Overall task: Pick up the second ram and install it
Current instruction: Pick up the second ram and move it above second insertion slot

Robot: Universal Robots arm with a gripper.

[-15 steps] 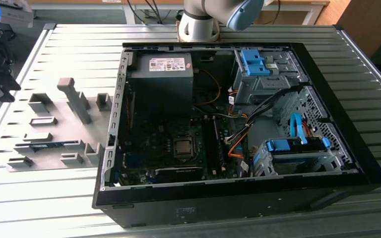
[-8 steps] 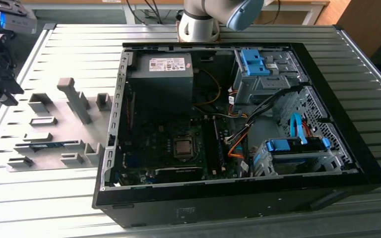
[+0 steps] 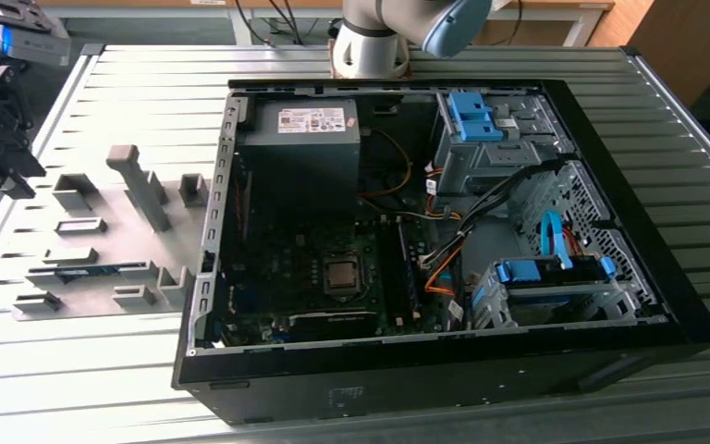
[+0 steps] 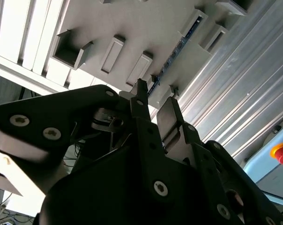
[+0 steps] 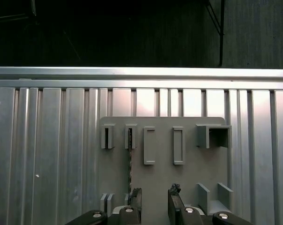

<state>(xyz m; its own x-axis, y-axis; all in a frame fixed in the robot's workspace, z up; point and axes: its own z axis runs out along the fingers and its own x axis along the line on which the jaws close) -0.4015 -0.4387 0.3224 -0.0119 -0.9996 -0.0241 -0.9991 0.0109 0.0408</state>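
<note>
Open computer case [image 3: 454,381] on a ribbed aluminium bench [image 3: 145,74], with a gray holder plate [image 3: 121,242] just beside the case's wall on the exterior view's left. The second ram [image 3: 84,274] stands on its long edge in slotted holder blocks [image 5: 130,137] near the plate's outer edge, apart from the case. The gripper [image 5: 154,200] hangs above the plate, at the bench's edge on the exterior view's left. Its jaws are parted to a moderate gap with nothing between them. In the first wrist view the ram's line runs just outside one fingertip [image 5: 137,199], not through the gap. Bare ribbed bench lies open beyond the plate, up to the bench's straight rim.
</note>
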